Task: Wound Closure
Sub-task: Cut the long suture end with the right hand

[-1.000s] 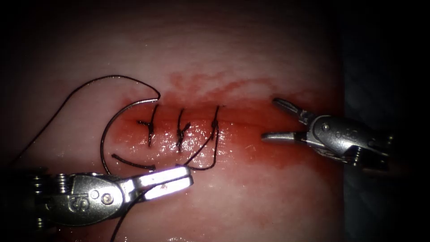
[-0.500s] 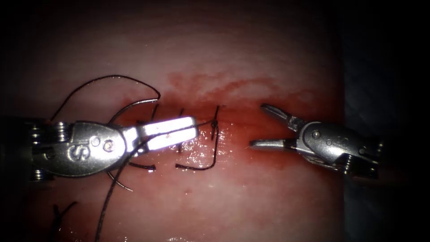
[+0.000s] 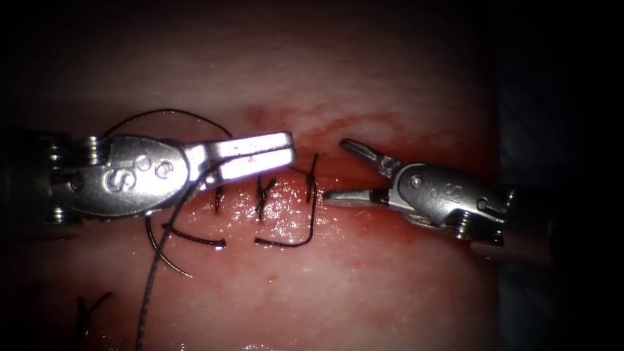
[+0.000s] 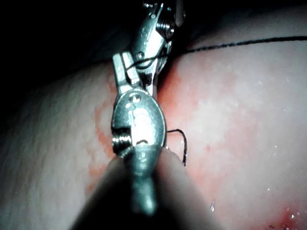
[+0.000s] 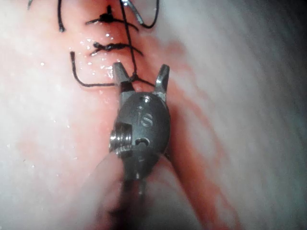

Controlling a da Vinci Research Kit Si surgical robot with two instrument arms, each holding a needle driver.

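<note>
Left claw [image 3: 286,148] clamps the thread [image 3: 151,286], hiding part of the needle [image 3: 166,253]; right claw [image 3: 338,170] gapes empty.

Tissue [image 3: 390,292] with stitched cut [image 3: 273,185], needle [image 3: 162,250] and thread [image 3: 286,242] lying on it

Red fluid [image 3: 364,226]; dark bkgd [image 3: 559,97], poss. bench.

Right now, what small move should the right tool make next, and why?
Probably ease the right tool onto the thread and close: its jaws are open beside the third knot, the left tool holds that thread taut, and the needle lies free on the tissue.
</note>
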